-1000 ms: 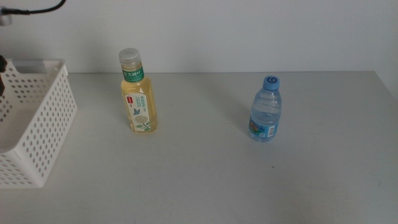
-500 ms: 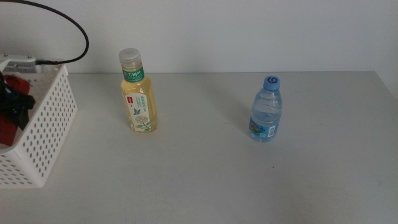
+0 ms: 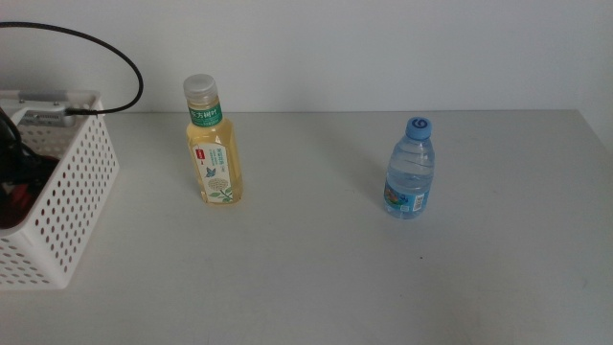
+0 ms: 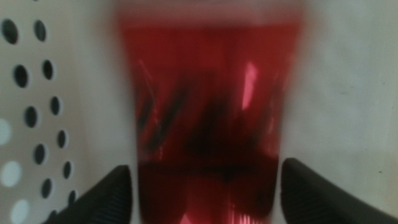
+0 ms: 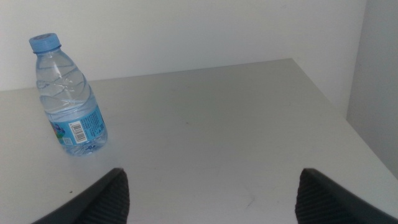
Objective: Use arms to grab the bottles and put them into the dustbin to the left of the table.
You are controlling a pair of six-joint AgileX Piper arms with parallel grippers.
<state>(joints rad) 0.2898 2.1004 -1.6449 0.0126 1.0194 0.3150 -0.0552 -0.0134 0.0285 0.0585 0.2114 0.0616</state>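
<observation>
Left gripper [image 4: 202, 186] down inside white perforated plastic basket [image 3: 72, 192] at tabletop's [image 3: 335, 278] left edge, fingers [image 4: 106, 199] either side of blurred tall red soda can [image 4: 205, 106], clamped or not: cannot tell. Right gripper [image 5: 208, 196] waits, fingers apart. Yellow tea bottle [image 3: 214, 144] and small clear water bottle [image 3: 409, 170] upright, well apart

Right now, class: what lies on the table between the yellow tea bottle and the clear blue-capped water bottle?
Nothing: the middle view shows only bare grey-white table between the yellow tea bottle and the clear water bottle.

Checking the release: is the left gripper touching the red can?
Cannot tell. The left wrist view shows the red can at the left gripper, inside the dustbin, but blur hides any contact or gap. The right gripper waits away from the water bottle.
</observation>
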